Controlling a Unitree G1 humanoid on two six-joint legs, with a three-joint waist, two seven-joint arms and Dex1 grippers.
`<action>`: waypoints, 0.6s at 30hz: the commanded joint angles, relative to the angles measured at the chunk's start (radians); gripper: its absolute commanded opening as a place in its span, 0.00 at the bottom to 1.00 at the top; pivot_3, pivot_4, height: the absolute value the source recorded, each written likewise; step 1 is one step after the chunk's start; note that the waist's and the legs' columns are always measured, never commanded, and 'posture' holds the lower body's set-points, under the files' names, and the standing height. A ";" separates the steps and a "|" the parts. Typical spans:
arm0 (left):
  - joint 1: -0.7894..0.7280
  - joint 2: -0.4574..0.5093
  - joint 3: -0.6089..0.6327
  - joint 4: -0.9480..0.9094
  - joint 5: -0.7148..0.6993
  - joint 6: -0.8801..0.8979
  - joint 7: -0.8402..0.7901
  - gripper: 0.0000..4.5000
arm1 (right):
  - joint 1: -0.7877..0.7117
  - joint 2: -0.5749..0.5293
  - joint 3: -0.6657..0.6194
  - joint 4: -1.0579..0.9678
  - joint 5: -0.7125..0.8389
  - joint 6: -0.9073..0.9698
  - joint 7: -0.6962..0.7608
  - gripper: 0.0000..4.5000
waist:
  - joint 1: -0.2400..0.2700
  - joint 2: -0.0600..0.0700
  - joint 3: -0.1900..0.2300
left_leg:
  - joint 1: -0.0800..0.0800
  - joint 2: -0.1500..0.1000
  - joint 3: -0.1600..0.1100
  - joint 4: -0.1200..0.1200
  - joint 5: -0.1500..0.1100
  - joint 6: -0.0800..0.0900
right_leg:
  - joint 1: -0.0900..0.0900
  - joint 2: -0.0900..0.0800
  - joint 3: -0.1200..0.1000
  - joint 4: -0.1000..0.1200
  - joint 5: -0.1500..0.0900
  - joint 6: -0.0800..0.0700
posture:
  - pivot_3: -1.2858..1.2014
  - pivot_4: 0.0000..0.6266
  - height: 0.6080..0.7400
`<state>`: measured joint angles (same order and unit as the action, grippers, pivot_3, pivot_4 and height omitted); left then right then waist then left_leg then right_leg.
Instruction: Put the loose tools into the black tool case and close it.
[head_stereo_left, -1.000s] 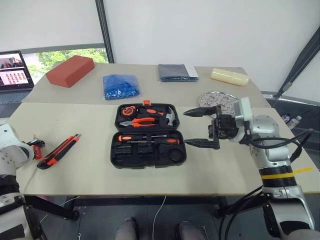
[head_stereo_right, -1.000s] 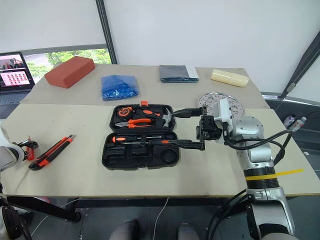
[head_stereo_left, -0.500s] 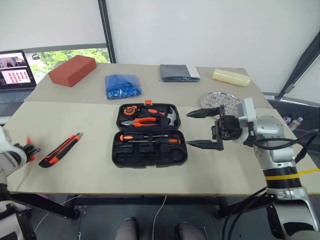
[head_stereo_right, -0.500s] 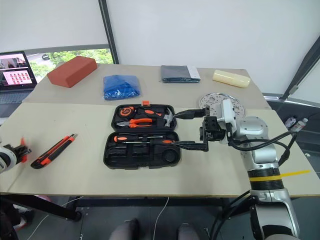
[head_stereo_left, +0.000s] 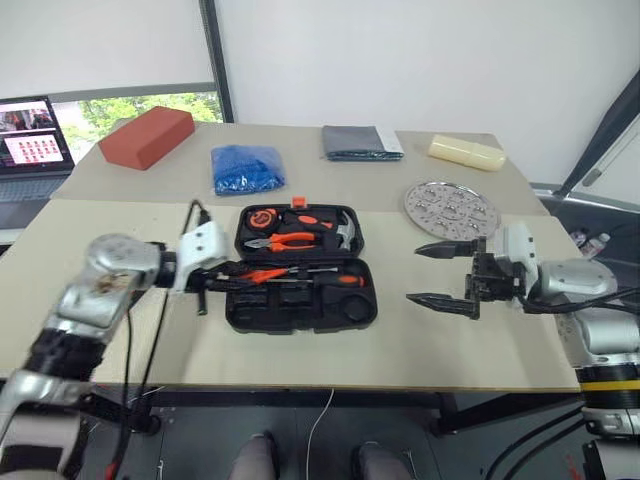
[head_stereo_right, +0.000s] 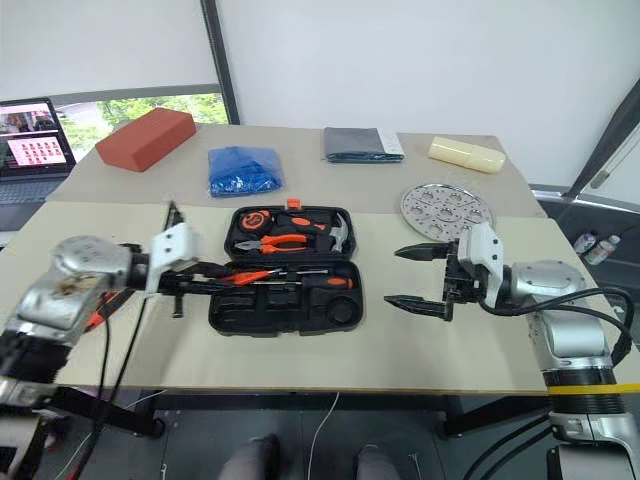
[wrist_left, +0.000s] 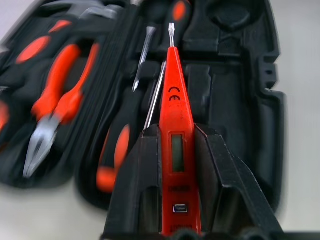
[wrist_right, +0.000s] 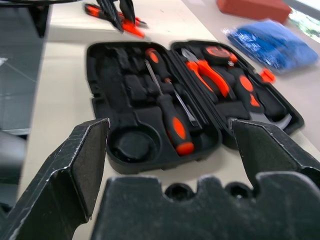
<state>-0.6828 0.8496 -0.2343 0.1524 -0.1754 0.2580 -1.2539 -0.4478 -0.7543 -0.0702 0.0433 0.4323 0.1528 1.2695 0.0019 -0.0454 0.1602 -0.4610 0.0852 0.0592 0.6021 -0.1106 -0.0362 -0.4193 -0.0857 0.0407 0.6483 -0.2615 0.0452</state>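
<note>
The black tool case (head_stereo_left: 292, 306) lies open in the middle of the near table. Pliers, a hammer and a tape measure sit in its far half. Two orange-and-black screwdrivers (head_stereo_left: 338, 281) lie in the near half. My left gripper (head_stereo_left: 232, 272) hovers at the case's left end, shut on a small orange hand tool (wrist_left: 173, 102) whose tip points over the slots. My right gripper (head_stereo_left: 412, 272) hangs open to the right of the case with nothing between its fingers (wrist_right: 75, 165). The utility knife (head_stereo_right: 97, 314) lies mostly hidden behind my left arm.
On the far table sit a red block (head_stereo_left: 147, 137), a blue bag (head_stereo_left: 245, 167), a folded grey cloth (head_stereo_left: 362, 142) and a pale yellow bar (head_stereo_left: 468, 152). A round perforated metal plate (head_stereo_left: 452, 208) lies behind my right gripper. A laptop (head_stereo_left: 30, 145) stands far left.
My left arm has swung in from the table's left edge to the case, its gripper shut on the small orange tool. My right gripper has drawn back right and lower, away from the case.
</note>
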 joint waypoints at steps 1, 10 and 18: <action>-0.110 -0.064 -0.104 0.069 0.127 -0.061 -0.020 0.10 | -0.006 0.012 0.010 -0.059 0.001 0.023 -0.033 1.00 | 0.003 0.000 0.000 | 0.000 0.000 0.000 0.001 0.000 0.000 | 0.000 0.000 0.000 0.000 0.000 0.001 | 0.52 0.24 1.00; -0.136 -0.110 -0.169 0.104 0.240 -0.046 -0.038 0.10 | 0.010 0.014 0.012 -0.077 -0.002 0.032 -0.062 1.00 | 0.007 0.000 0.000 | -0.005 0.000 -0.001 0.007 -0.001 0.003 | -0.001 0.000 0.001 0.000 0.002 0.004 | 0.52 0.24 1.00; -0.122 -0.125 -0.177 0.090 0.293 -0.007 -0.023 0.10 | 0.008 0.000 0.024 -0.104 0.004 0.074 -0.059 1.00 | 0.008 0.000 0.000 | -0.005 0.000 -0.001 0.009 -0.001 0.003 | 0.000 0.000 0.001 0.000 0.003 0.004 | 0.52 0.24 1.00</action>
<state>-0.8083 0.7338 -0.3989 0.2526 0.0901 0.2335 -1.2879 -0.4254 -0.7381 -0.0356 -0.0171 0.4240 0.2116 1.2130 0.0096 -0.0451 0.1603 -0.4662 0.0850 0.0583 0.6109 -0.1118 -0.0333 -0.4195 -0.0857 0.0417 0.6489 -0.2587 0.0494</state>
